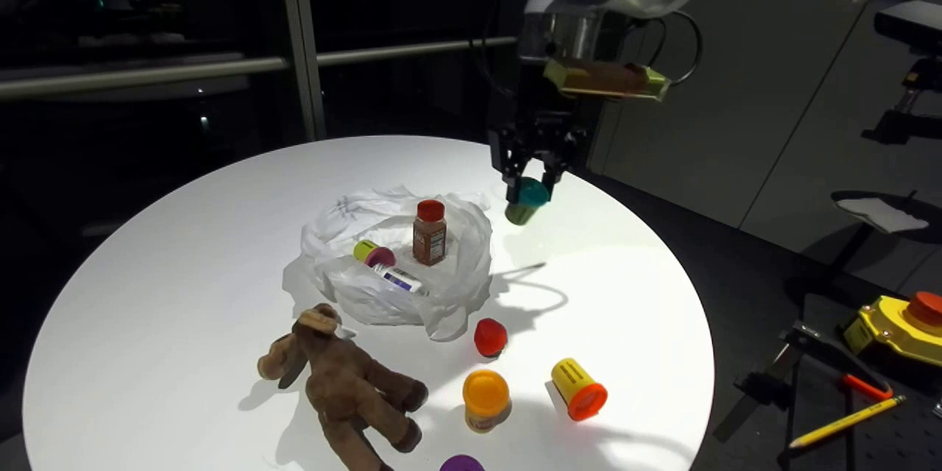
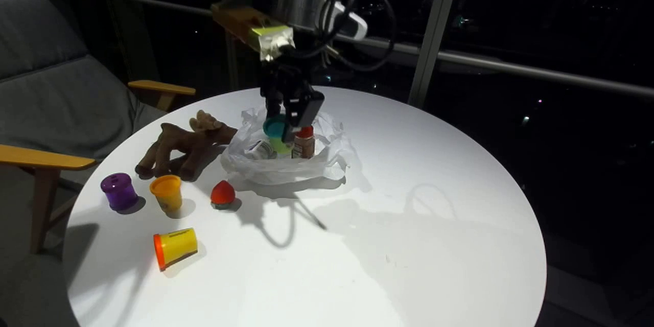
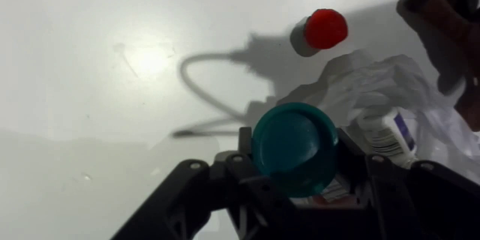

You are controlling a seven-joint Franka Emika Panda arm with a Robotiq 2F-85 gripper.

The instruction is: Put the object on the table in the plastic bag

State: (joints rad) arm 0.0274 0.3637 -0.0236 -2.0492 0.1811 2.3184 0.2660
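A tub with a teal lid (image 3: 288, 142) is held off the table (image 1: 184, 235), with my gripper (image 1: 530, 188) shut on it. One dark finger presses each side of the lid, and the tub's yellow-green body shows below in both exterior views. The whitish plastic bag (image 1: 360, 302) lies spread on the table with its mouth upward. Inside it are a red-capped bottle (image 1: 430, 239), a yellow tub with a pink lid (image 1: 374, 253) and a white bottle (image 1: 401, 280). In the wrist view the bag's crumpled film (image 3: 375, 71) sits lower right, partly hidden by the gripper.
Near the bag stand a red strawberry-like piece (image 1: 490, 337) and an orange tub (image 1: 486, 394). A yellow tub with a red lid (image 1: 579, 390) lies on its side. A purple tub (image 2: 119, 194) and a brown plush animal (image 1: 353, 390) are also on the table.
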